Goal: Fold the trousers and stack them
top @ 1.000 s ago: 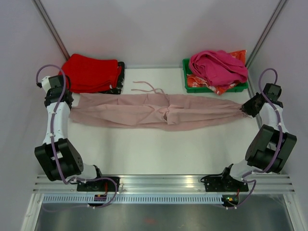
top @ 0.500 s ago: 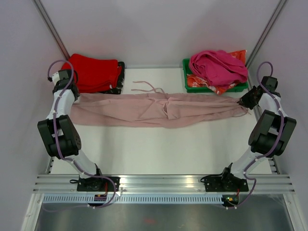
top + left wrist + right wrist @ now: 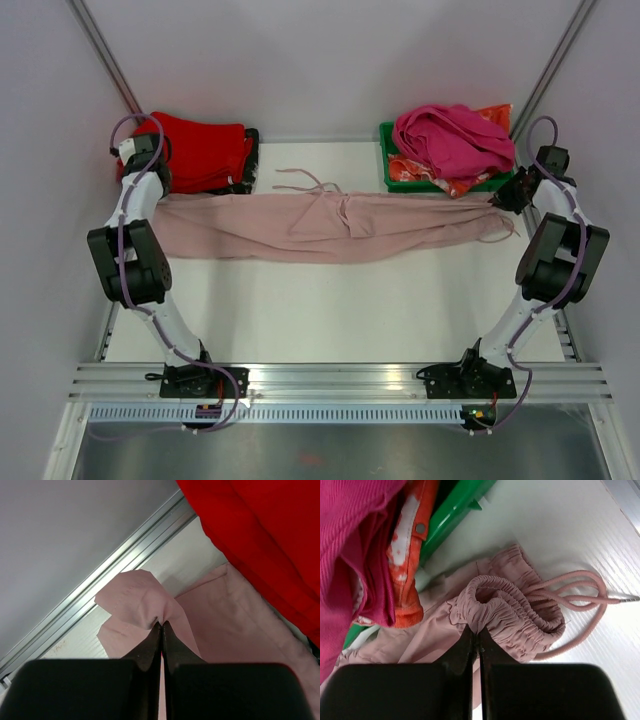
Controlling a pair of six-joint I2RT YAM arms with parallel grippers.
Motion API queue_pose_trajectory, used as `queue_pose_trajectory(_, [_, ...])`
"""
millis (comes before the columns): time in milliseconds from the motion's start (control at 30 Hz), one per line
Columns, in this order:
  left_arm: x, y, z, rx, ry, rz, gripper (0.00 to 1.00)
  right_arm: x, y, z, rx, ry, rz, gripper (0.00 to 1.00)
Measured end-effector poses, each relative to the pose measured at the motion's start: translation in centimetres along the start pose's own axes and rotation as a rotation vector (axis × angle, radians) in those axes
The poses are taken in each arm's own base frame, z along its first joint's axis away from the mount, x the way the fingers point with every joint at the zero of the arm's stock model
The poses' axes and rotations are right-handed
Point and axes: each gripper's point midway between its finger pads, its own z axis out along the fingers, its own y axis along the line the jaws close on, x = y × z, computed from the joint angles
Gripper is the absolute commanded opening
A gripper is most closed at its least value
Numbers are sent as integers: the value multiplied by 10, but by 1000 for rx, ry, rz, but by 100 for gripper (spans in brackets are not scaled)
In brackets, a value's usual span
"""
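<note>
Along the far part of the table (image 3: 330,310), drawn out lengthwise from near the left edge to near the right edge, just in front of the red folded garments (image 3: 195,150) at the far left corner and the green bin (image 3: 392,178) with its magenta garment (image 3: 450,135) at the far right corner: pale pink trousers (image 3: 300,228), probably pulled long between the arms to smooth the cloth for folding. Pinched at the left end by the left gripper (image 3: 161,625), jaws fully closed on a thin corner of fabric, and at the right end by the right gripper (image 3: 476,630), likewise clamped tight on a gathered elastic hem (image 3: 515,610). Trailing loose on the table just beside that hem, a looped drawstring cord (image 3: 580,587), worth tucking in before stacking.
</note>
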Motion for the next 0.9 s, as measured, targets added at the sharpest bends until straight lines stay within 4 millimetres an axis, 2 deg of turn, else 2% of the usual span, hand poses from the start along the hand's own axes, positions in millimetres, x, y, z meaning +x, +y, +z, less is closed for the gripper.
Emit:
queue_pose_trajectory(200, [4,-19,22,-28,7,30,2,-2,5,29,2,26,-16,5])
queue_pose_trajectory(300, [6,-25,32,-41,12,37,2,0,8,43,1,41,-40,13])
queue_pose_trajectory(333, [6,-26,34,-43,12,37,3,0,11,46,-3,38,-52,17])
queue_pose_trajectory(367, [6,-27,36,-45,13,38,9,-1,14,48,-6,35,-66,31])
queue_pose_trajectory(400, [6,-27,36,-45,11,37,14,-2,16,48,-10,29,-72,41])
queue_pose_trajectory(433, [4,-28,36,-46,8,35,26,-5,19,48,-13,21,-85,48])
queue_pose_trajectory(467, [2,-27,36,-47,3,36,69,-9,21,47,-15,6,-97,62])
queue_pose_trajectory(500, [-2,-27,35,-48,-4,35,83,-16,23,46,-16,-12,-106,66])
queue_pose_trajectory(567, [-8,-25,35,-48,-18,26,98,-29,28,42,-24,-50,-133,76])
queue_pose_trajectory(600, [-10,-23,33,-46,-20,26,100,-33,30,40,-29,-63,-142,78])
queue_pose_trajectory(700, [-18,-21,21,-23,-35,15,100,-40,36,25,-44,-93,-167,86])
queue_pose_trajectory(733, [-20,-20,12,0,-39,9,100,-42,41,16,-56,-111,-177,87])
queue_pose_trajectory(767, [-21,-18,0,25,-44,3,100,-42,45,5,-67,-128,-187,92])
queue_pose_trajectory(900, [-25,-12,-64,174,-87,-52,100,-35,56,-47,-110,-196,-211,94])
